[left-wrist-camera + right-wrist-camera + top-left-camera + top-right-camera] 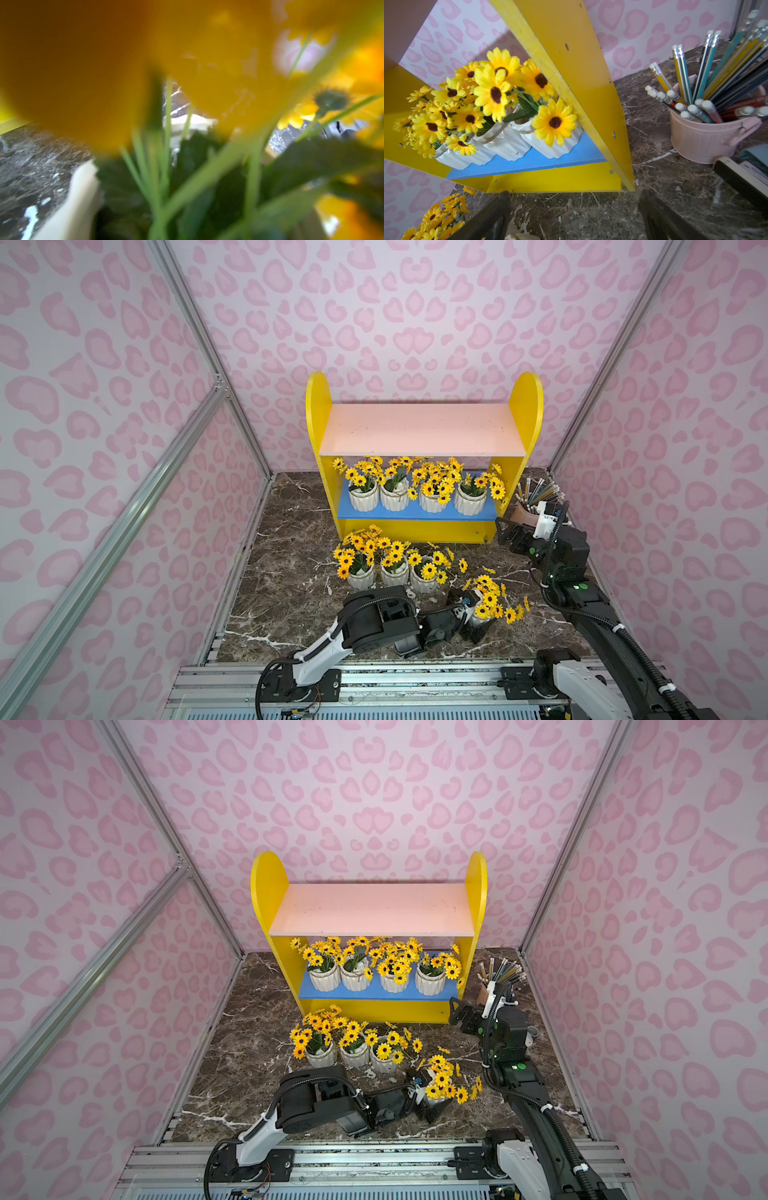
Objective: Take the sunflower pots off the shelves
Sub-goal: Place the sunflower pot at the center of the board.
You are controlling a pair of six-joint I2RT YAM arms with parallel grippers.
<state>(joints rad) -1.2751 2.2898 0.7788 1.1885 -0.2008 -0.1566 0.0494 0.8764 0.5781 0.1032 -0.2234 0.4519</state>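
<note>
The yellow shelves [424,531] [374,1011] stand at the back. Their pink upper board [422,429] is bare. Several sunflower pots [432,502] [506,143] stand in a row on the blue lower board [415,514]. Three more pots [395,574] stand in a line on the floor in front. My left gripper [469,616] [428,1096] is open at a further sunflower pot [490,599] low over the floor; its blurred flowers [207,176] fill the left wrist view. My right gripper [505,531] [575,216] is open and empty at the shelves' front right corner.
A pink cup of pencils [525,510] [704,141] stands on the marble floor [291,572] right of the shelves, just behind my right wrist. Pink patterned walls close in three sides. A metal rail [374,680] runs along the front.
</note>
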